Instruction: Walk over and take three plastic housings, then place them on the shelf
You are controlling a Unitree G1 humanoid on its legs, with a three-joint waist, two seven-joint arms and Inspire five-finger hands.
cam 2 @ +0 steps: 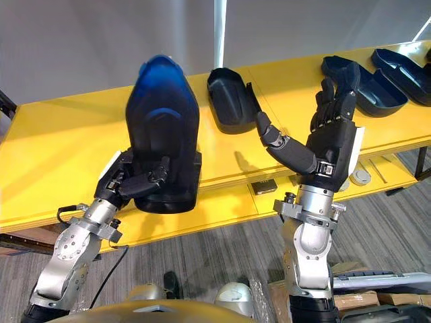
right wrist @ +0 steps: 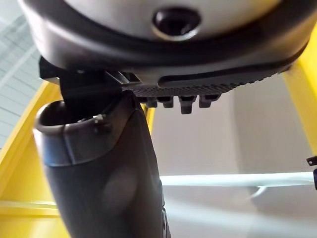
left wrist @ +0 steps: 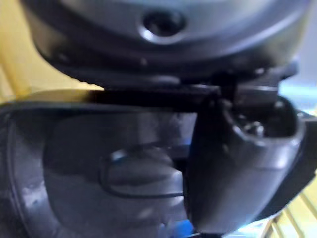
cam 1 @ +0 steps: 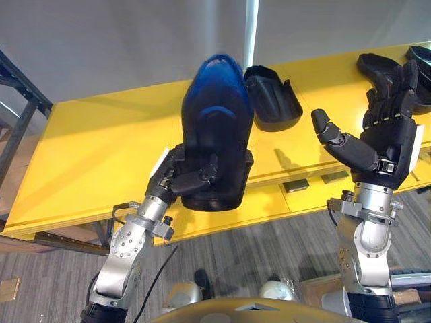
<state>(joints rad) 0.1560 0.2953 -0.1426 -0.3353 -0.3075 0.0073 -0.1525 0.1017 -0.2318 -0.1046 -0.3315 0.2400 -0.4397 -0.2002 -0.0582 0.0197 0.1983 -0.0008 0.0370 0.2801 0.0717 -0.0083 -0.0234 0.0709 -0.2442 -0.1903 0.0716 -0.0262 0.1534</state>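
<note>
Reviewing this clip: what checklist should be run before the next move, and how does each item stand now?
1. Grip: ok, left hand has its thumb curled across the held housing.
2. Clearance: ok, held housing raised off the yellow table.
3. Free hand: ok, right hand empty, fingers straight.
4. Next pick: ok, nearest housing lies on the table between the hands, another housing farther right.
5. Route to shelf: cannot tell.

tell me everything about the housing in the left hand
The housing is a glossy dark plastic shell, blue-tinted toward its rounded narrow end, wider and squarer at the other. It stands upright, narrow end up, raised over the yellow table's front edge. The left hand grips its lower end, thumb across the front.
</note>
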